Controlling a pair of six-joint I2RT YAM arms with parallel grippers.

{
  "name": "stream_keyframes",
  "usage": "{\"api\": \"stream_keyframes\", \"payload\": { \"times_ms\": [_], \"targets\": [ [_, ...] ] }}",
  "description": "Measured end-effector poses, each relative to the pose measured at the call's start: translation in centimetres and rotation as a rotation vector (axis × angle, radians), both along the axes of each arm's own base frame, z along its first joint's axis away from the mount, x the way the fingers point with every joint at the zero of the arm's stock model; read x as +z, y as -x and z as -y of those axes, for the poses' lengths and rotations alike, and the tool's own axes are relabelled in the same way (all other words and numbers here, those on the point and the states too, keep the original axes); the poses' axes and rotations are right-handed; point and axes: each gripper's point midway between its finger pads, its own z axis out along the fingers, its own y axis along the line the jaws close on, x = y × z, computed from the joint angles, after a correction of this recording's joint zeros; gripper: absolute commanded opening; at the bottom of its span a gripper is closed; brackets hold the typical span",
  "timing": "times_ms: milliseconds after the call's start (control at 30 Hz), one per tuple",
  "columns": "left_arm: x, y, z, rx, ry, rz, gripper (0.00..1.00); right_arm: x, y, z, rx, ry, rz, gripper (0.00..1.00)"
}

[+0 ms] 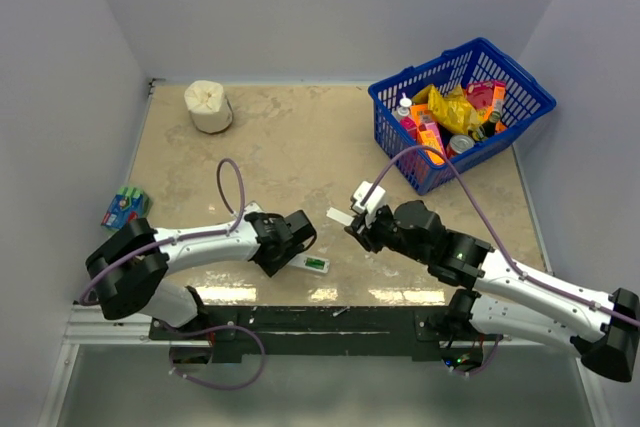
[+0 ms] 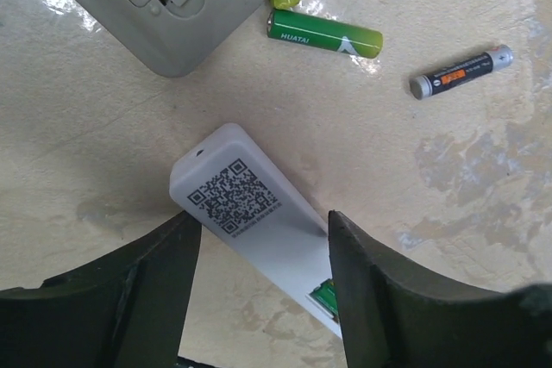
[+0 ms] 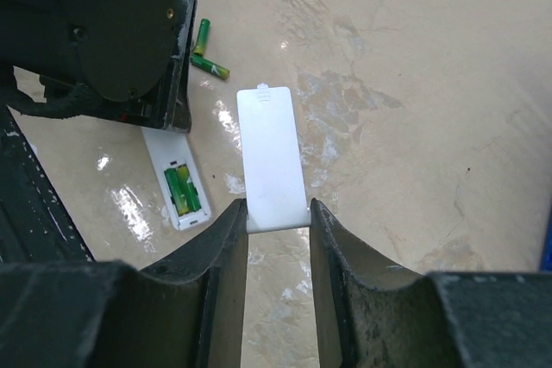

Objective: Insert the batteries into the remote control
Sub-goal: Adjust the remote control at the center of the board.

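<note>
Low in the left wrist view, my left claw [image 2: 264, 243] straddles the slim white plastic remote control [image 2: 246, 200]; pinching or not, I cannot tell. Two green cylindrical batteries [image 3: 184, 189] sit in its bay. Right of it, my right claw [image 3: 278, 217] clamps the flat white back cover [image 3: 269, 140]. Lowered skewed, its tab could miss the slot and shove the remote.

We are looking at a robot laboratory cell. Plain pale walls [image 1: 330, 7] enclose a beige marbled table [image 1: 290, 137]. At the bottom edge, a left arm [image 1: 200, 242] and a right arm [image 1: 530, 292] are bolted to a black rail [image 1: 330, 322]. A blue basket [image 1: 495, 139] of props stands at the upper right.
</note>
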Motion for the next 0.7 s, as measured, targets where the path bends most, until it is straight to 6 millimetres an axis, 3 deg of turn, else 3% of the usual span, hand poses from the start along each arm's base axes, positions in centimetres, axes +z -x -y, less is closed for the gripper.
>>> {"api": "stream_keyframes", "payload": {
  "times_ms": [200,333,367,700],
  "targets": [
    [-0.7,-0.7,-0.1,0.028,-0.004,-0.004,0.48,-0.5,0.2,0.2,0.001,0.019,-0.011,0.03],
    [-0.7,-1.7,-0.4,0.048,0.008,-0.009,0.2,-0.6,0.2,0.3,0.002,0.026,-0.012,0.03],
    [-0.7,-1.9,-0.4,0.044,0.009,-0.014,0.18,-0.6,0.2,0.3,0.002,0.027,-0.012,0.03],
    [-0.7,-4.6,-1.5,0.011,-0.049,-0.053,0.1,-0.8,0.3,0.2,0.01,0.03,-0.016,0.03]
  ]
}}
